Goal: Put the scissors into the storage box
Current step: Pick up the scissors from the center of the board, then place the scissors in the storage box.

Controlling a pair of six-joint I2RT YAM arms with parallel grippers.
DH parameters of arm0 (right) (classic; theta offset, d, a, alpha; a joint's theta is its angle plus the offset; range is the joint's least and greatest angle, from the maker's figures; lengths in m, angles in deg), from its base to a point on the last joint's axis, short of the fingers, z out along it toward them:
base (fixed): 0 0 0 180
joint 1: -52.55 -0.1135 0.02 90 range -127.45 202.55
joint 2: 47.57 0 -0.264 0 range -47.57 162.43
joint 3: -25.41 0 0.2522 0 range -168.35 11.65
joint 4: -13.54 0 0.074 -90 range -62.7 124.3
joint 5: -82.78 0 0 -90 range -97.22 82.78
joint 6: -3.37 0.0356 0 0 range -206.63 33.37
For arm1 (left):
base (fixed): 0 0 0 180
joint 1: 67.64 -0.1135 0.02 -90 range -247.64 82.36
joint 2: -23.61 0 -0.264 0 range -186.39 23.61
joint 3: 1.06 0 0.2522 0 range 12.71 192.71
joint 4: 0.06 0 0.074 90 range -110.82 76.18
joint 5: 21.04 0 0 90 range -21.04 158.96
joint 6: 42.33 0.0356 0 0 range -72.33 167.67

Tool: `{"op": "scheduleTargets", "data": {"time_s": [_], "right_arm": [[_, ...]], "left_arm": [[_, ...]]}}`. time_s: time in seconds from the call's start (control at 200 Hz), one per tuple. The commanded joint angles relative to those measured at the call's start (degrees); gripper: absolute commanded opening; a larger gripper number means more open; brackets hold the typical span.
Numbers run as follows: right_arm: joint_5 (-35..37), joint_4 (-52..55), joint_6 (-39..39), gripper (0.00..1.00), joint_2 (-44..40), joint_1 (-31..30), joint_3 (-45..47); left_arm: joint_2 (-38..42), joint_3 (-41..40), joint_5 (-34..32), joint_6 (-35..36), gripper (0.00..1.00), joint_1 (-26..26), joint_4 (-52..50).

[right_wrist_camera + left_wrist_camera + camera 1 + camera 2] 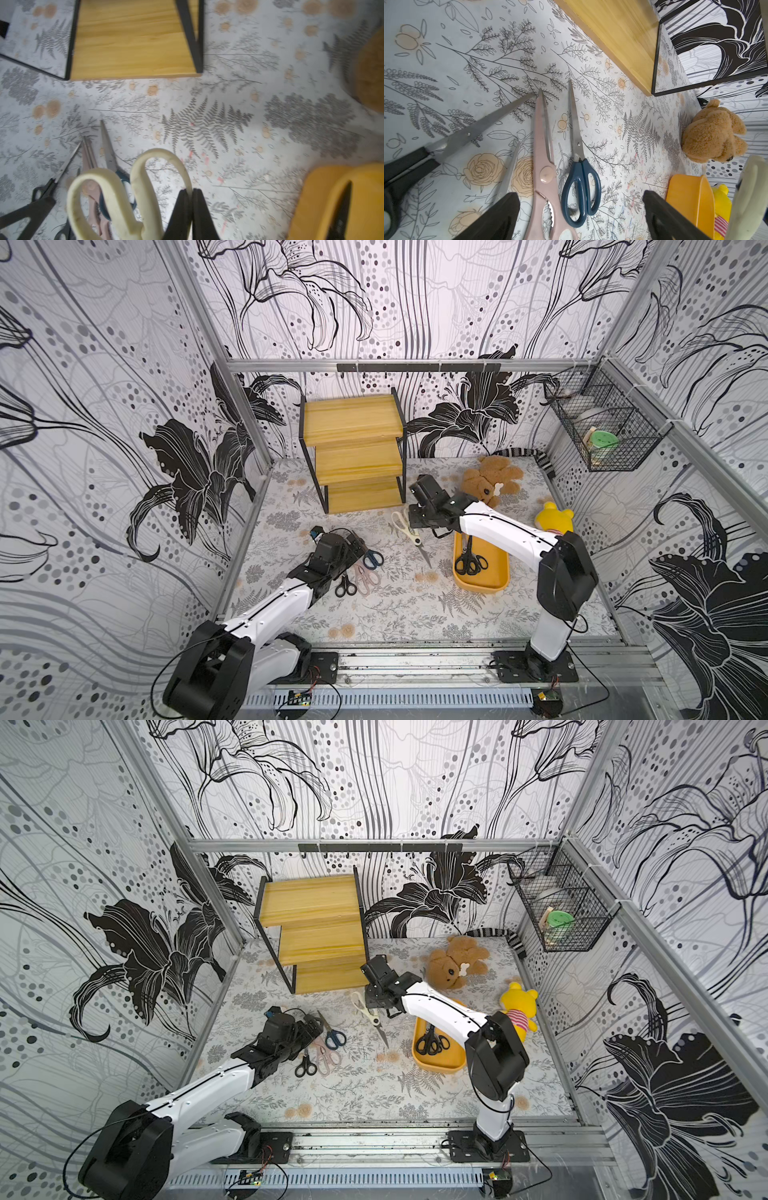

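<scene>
My right gripper (pixel 192 190) is shut on one loop of the cream scissors (pixel 116 199), which slant across the mat in both top views (pixel 409 531) (pixel 368 1013), left of the yellow-orange storage box (pixel 494 585) (pixel 440 1067). A black-handled pair (pixel 469 562) lies inside the box. My left gripper (pixel 579 194) stands open, low over the blue-handled scissors (pixel 580 187) and the pale pink scissors (pixel 544 166). Beside them lie a long black-handled pair (pixel 446 143) and a small black pair (pixel 345 585).
A tiered wooden shelf (pixel 353 448) stands at the back of the mat. A brown teddy (pixel 490 481) lies behind the box and a yellow plush (pixel 555 518) to the right of it. A black wire basket (pixel 602 435) hangs on the right wall.
</scene>
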State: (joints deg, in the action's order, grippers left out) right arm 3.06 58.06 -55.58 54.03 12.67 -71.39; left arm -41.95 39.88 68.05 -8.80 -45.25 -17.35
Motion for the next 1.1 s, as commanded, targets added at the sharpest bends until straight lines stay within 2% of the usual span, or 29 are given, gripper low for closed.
{"op": "scheduleTargets", "data": {"time_s": [0.0,0.17,0.395,0.661,0.856,1.096], "right_arm": [[3.99,0.99,2.45,0.0,-5.68,3.89,5.99],[9.31,2.04,2.04,0.0,-15.0,10.06,14.31],[15.51,1.56,1.19,0.0,-20.53,16.24,21.72],[15.39,-1.36,0.78,0.0,-18.25,18.38,27.05],[13.15,-7.92,-0.82,0.0,-16.65,18.54,32.1],[11.36,-8.98,-1.5,0.0,-12.36,18.61,31.57]], "left_arm": [[-1.26,2.72,2.24,2.4,0.97,-0.18,1.48],[-4.48,4.42,5.02,3.04,0.97,-0.09,2.16],[-7.03,6.69,5.49,2.51,0.97,0.93,2.06],[-7.55,7.76,4.29,1.49,0.97,1.78,1.32],[-7.71,8.4,3.48,1.43,0.97,2.27,0.3],[-8.05,8.59,3.19,1.21,0.97,2.82,0.25]]}}
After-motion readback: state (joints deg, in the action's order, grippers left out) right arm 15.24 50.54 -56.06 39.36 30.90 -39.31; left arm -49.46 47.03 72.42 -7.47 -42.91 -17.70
